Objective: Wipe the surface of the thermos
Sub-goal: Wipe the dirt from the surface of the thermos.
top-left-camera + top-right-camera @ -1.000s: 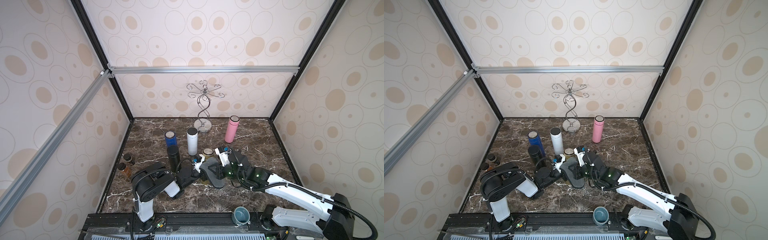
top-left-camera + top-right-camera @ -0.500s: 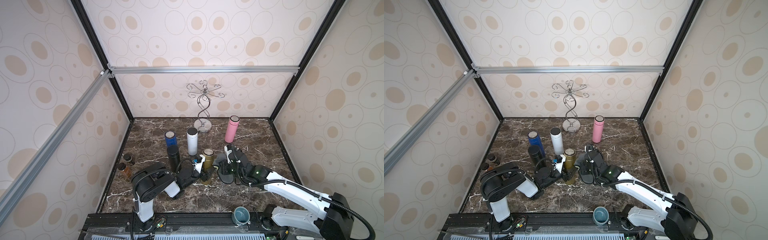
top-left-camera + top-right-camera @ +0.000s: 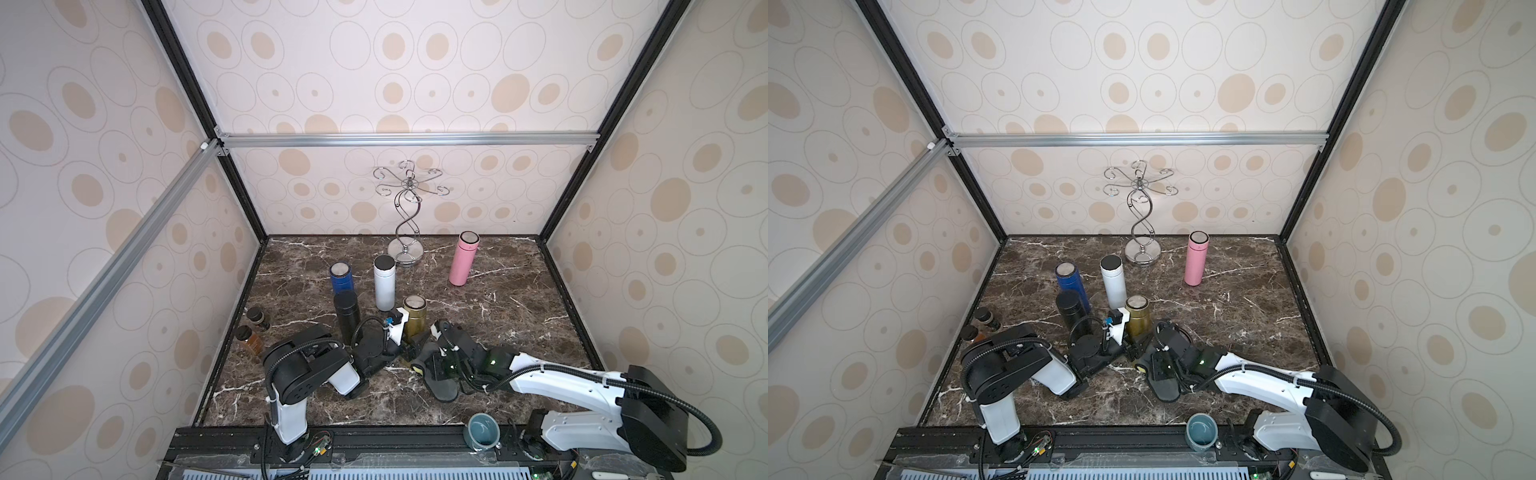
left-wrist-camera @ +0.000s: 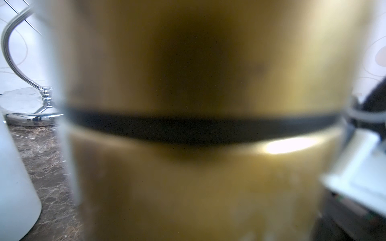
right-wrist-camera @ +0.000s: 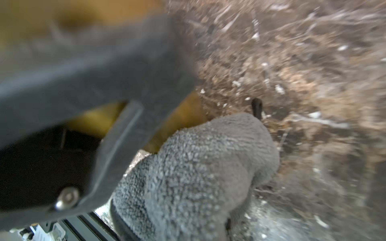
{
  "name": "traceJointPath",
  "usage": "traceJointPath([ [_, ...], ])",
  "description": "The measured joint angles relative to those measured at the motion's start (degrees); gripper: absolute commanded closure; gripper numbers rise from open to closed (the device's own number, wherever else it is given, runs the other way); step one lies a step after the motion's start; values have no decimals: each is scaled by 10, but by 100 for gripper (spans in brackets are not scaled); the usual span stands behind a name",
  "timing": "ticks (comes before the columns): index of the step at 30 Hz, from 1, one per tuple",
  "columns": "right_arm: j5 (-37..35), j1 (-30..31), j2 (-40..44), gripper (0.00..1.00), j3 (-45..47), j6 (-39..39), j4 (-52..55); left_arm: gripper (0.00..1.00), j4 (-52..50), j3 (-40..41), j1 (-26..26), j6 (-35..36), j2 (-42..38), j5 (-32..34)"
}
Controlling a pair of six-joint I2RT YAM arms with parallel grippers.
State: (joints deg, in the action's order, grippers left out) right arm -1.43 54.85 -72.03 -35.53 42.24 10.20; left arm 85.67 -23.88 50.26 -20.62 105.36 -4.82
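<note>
At centre front, left fingers (image 3: 397, 330) are gripping the thermos (image 3: 414, 322), right fingers (image 5: 108, 68) the cloth (image 5: 198, 173); hard wiping may be twisting it loose.

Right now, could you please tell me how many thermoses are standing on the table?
5: pink thermos back right; white thermos and blue thermos mid-table; black thermos before the blue; gold thermos before the white. More could be hidden.

thermos (image 4: 198, 73) blurred, cropped, cloth (image 5: 198, 177) cut off
</note>
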Motion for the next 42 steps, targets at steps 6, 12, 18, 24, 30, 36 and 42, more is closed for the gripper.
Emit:
traceJointPath([
  [6,-6,11,8,100,0,0,-32,100,10,0,0,-5,5,5],
  [12,-14,23,8,100,2,-2,-73,100,25,0,-3,-8,5,14],
  [18,-23,27,-41,100,2,3,-115,100,20,3,-7,-7,14,28],
  [24,-31,31,-72,100,0,13,-131,100,19,3,-8,-4,14,38],
  [30,-31,31,-91,100,-11,21,-143,100,19,3,-12,1,14,52],
  [36,-13,31,-94,100,-8,15,-170,100,20,3,-14,2,14,60],
  [42,-3,30,-105,100,-11,7,-187,100,22,5,-18,0,14,65],
])
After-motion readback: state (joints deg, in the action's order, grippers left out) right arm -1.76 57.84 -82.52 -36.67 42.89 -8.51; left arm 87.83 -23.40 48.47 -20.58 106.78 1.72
